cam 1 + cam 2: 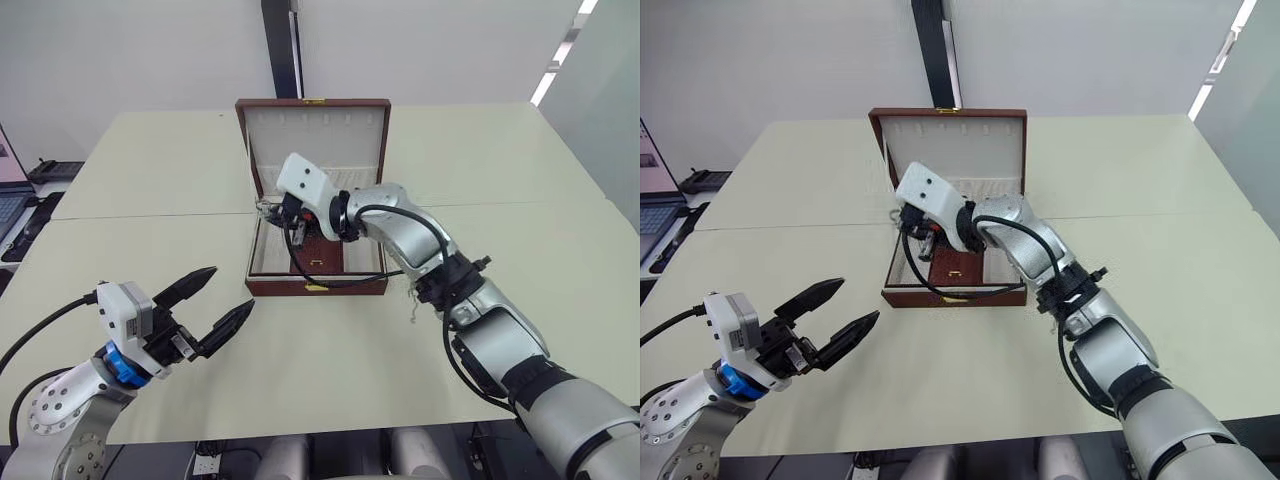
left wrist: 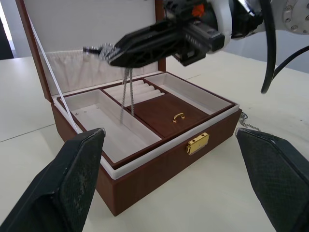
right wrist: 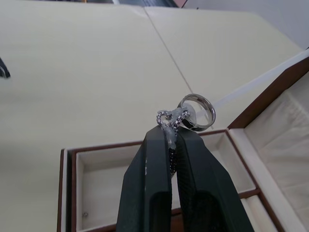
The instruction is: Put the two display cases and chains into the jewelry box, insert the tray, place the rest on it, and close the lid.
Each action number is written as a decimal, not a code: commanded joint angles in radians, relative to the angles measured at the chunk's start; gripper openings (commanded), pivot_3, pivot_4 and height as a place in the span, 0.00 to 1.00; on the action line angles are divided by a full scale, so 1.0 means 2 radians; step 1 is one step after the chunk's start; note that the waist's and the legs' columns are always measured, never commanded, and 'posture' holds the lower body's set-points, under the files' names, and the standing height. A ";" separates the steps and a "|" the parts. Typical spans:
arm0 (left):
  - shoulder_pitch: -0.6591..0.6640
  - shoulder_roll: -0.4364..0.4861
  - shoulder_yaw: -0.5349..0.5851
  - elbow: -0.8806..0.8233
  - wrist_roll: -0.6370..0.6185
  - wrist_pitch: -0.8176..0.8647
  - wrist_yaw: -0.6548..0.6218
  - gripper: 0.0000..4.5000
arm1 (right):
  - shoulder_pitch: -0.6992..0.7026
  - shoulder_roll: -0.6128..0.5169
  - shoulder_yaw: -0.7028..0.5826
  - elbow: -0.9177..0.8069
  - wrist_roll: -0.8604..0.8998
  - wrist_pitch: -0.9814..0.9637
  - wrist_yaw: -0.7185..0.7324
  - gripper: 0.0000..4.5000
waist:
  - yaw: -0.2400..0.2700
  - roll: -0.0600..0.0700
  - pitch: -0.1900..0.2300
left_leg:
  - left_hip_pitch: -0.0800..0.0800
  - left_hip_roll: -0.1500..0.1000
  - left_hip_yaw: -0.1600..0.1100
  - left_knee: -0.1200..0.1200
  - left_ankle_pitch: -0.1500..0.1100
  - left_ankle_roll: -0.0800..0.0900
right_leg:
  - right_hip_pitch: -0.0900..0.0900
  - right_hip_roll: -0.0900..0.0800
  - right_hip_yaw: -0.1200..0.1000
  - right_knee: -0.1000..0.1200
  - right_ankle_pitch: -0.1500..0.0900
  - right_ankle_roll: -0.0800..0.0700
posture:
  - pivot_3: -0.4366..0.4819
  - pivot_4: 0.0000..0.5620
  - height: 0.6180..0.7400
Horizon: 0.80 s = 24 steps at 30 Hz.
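A: Two grippers up. Right gripper [image 3: 173, 126] is clamped on the ring-topped chain [image 2: 127, 92], ring [image 3: 196, 111] poking out past the fingertips, chain dangling over the tray [image 2: 166, 112]

B: Where's that in frame?

A: Head view, centre, right arm reaching in from lower right over the jewelry box [image 1: 316, 283]. Chain's loose end hangs just above the seam between the tray's cream side compartment and the brown middle section, can't tell if it touches

B: Tray already in?

A: Yes, seated in the box, ring-roll strip toward the hinge, little gold handle [image 2: 178, 116] on the brown section. Lid [image 1: 314, 128] standing upright at top centre, cream lining with a gathered pocket, white ribbon stay on one side, gold clasp [image 2: 197, 143] on the box front

B: Left one?

A: Left gripper [image 1: 212, 300] lower left of the head view, fingers spread wide, nothing in them, hovering above the table [image 1: 150, 180] and well apart from the box

B: Other piece?

A: Thin silvery chain [image 2: 246, 121] lying on the table just beside the box's front corner
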 commanded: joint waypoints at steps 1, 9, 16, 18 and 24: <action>-0.002 -0.001 0.003 -0.016 -0.002 -0.004 0.004 1.00 | 0.006 0.004 0.007 0.004 -0.013 -0.012 0.022 0.00 | 0.000 0.000 0.000 | 0.000 0.000 0.000 0.000 0.000 0.000 | 0.000 0.000 0.000 0.000 0.000 0.000 | 0.48 0.27 1.00; -0.004 -0.005 -0.003 -0.003 0.004 -0.014 -0.005 1.00 | 0.011 0.018 -0.008 0.008 -0.025 -0.008 0.021 0.24 | -0.002 0.000 0.000 | -0.001 0.000 0.001 0.000 0.000 0.000 | -0.002 0.000 0.001 0.000 0.000 0.000 | 0.48 0.27 1.00; -0.005 -0.009 -0.007 0.005 0.008 -0.020 -0.016 1.00 | 0.009 0.013 -0.029 -0.013 -0.022 0.001 0.016 0.68 | -0.002 0.000 0.000 | -0.001 0.000 0.001 0.000 0.000 0.000 | -0.003 0.000 0.001 0.001 0.000 0.000 | 0.48 0.27 1.00; -0.005 -0.011 -0.007 0.008 0.009 -0.022 -0.019 1.00 | 0.018 0.000 -0.043 -0.053 -0.016 0.006 0.014 0.80 | -0.002 0.000 0.000 | -0.001 0.000 0.001 0.000 0.000 0.000 | -0.003 0.000 0.001 0.001 0.000 0.000 | 0.48 0.27 1.00; -0.006 -0.011 -0.003 0.017 0.009 -0.023 -0.024 1.00 | 0.095 -0.061 -0.076 -0.215 0.001 0.037 0.011 0.99 | 0.001 0.000 0.000 | -0.002 0.000 0.001 0.000 0.000 0.000 | -0.003 0.000 0.001 0.000 0.000 0.000 | 0.48 0.27 1.00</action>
